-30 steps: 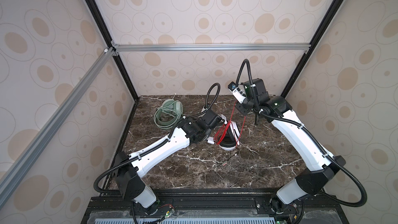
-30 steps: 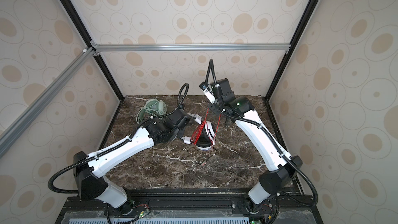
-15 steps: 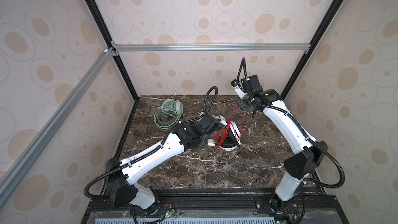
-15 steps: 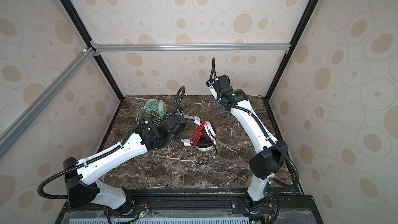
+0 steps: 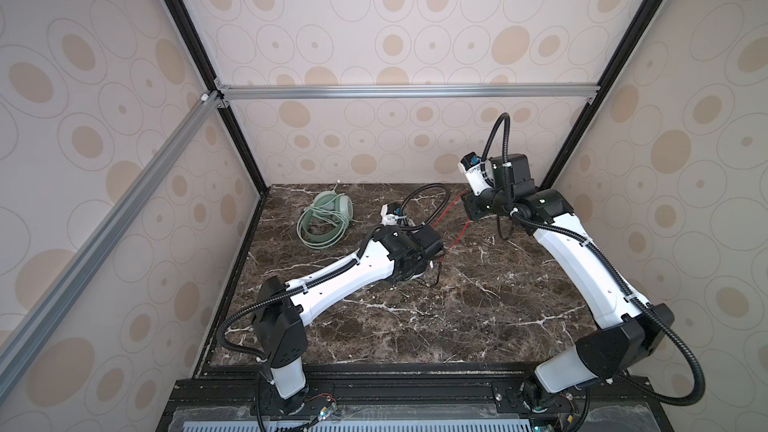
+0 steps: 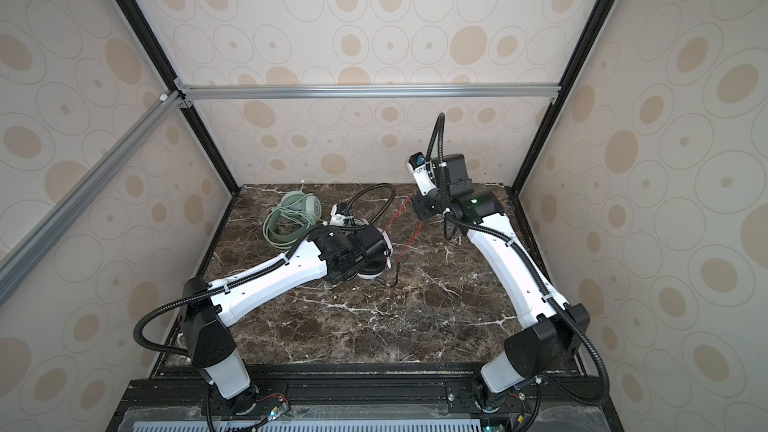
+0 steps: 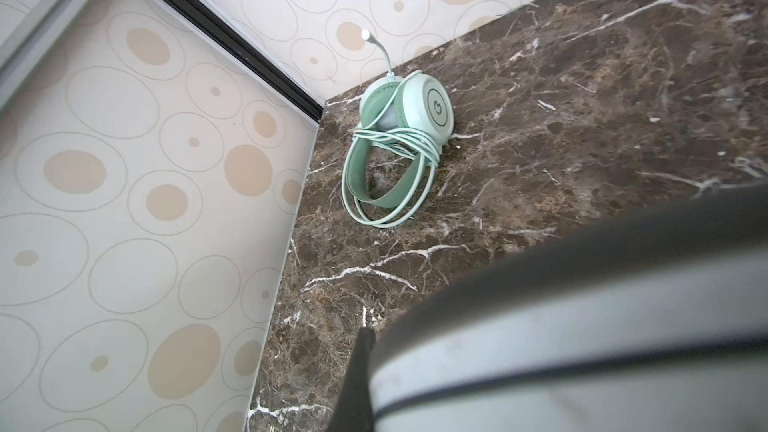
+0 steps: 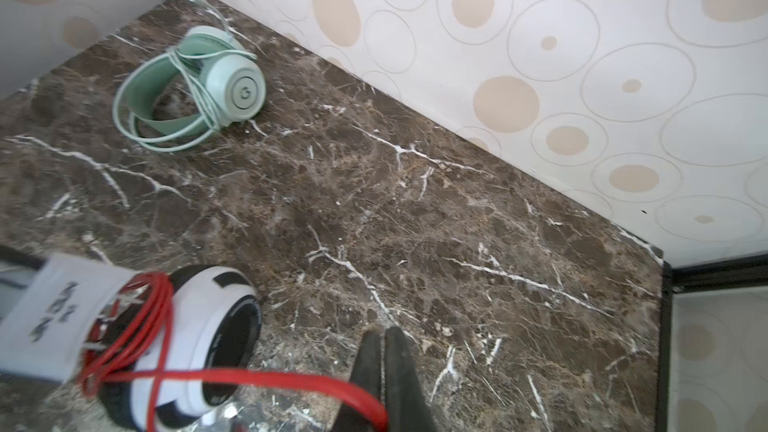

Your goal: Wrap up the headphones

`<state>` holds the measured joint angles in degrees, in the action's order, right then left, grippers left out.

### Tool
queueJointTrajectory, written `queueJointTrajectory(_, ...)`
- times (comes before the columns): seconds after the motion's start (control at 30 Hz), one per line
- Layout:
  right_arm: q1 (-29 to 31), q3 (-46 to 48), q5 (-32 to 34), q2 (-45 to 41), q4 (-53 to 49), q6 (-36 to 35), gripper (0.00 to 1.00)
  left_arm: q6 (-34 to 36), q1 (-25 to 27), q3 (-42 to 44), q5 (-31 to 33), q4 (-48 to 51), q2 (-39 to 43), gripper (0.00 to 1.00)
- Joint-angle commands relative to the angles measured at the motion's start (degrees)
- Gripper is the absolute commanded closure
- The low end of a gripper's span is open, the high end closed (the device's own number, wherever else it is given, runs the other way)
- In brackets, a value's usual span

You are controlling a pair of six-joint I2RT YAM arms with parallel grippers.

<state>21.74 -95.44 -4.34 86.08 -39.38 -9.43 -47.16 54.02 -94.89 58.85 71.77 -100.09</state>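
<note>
My right fingers have just closed on the red cable and drawn it out backward, while my left fingers stay shut on the white-and-black headset in the middle of the worktop, so I judge another turn can begin.

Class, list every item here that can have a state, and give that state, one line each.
mint-green headset: resting on table, pale green cable coiled round it
white-and-black headset: gripped, partly wrapped
red cable: some turns wound, rest running to right claw
left claw: shut on white-and-black headset
right claw: shut on red cable
</note>
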Motion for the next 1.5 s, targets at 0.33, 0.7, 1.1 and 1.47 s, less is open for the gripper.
queueJointTrajectory(0.33, -0.9, 1.9, 0.7, -2.7, 3.9, -1.7, 0.97, 13.5, 3.3, -1.8, -4.0, -6.9, 3.6, 1.0)
queueJointTrajectory(0.7, -4.5, -2.1, -14.4, 14.0, 6.6, 4.0, 0.8, 22.5, 4.1, 2.4, -38.7, -28.7, 23.5, 1.0)
queueJointTrajectory(1.1, -5.2, 25.7, -31.6, 9.1, 36.0, 14.0, 0.55, 17.4, -10.3, -13.6, -54.2, -32.9, 24.2, 1.0)
queueJointTrajectory(1.47, -4.4, 38.7, -46.7, 11.1, 62.6, 27.8, 0.44, 17.8, -10.6, -16.1, -52.4, -31.8, 22.6, 1.0)
